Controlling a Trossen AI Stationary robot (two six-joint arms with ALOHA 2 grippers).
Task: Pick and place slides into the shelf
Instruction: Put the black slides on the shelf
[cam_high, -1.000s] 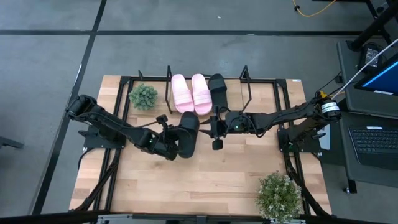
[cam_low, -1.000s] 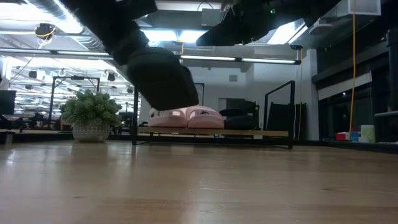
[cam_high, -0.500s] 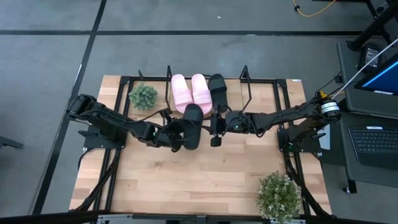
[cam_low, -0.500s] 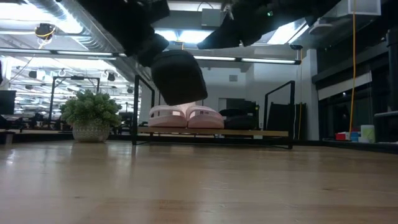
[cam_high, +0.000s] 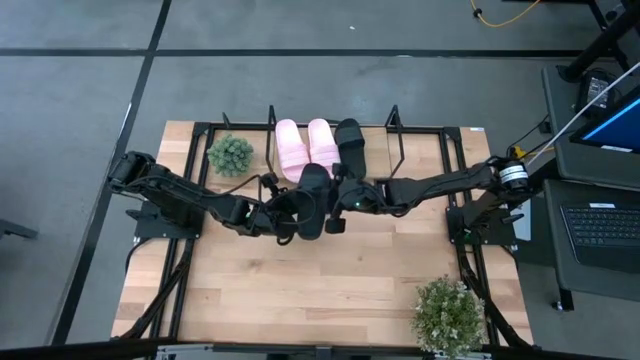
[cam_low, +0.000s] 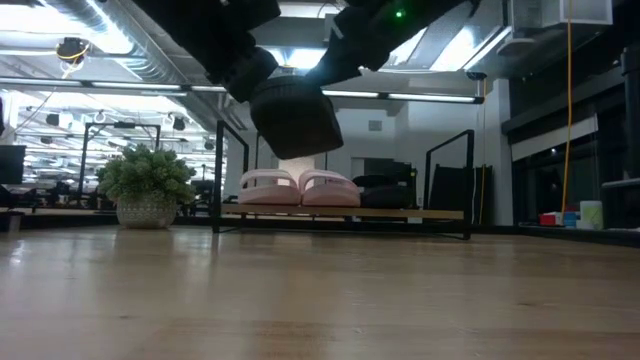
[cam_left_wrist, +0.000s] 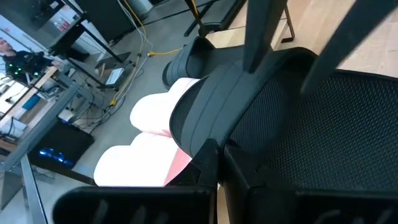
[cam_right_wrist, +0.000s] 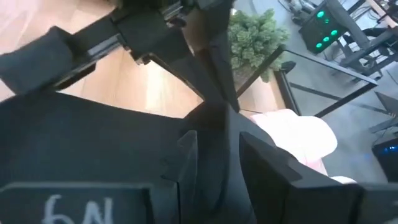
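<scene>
Sandals fill most of the shelf (cam_high: 395, 135) in the high view: two pink slides (cam_high: 305, 148) lie side by side on its board with a black slide (cam_high: 349, 140) just beside them. In front of the shelf, above the table (cam_high: 300, 290), the left gripper (cam_high: 290, 212) is clamped on a second black slide (cam_high: 312, 198), and the right gripper (cam_high: 336, 208) is part open at that same slide on the other side. A small plant (cam_high: 231, 155) stands near the shelf's left end.

Low view: the held black slide (cam_low: 293, 117) hangs clear of the tabletop, in front of the pink pair (cam_low: 298, 187).

Left wrist view: the left gripper's fingers (cam_left_wrist: 261, 34) press on the slide's strap (cam_left_wrist: 249, 106).

Right wrist view: the right gripper's fingers (cam_right_wrist: 205, 165) are parted at dark material.
</scene>
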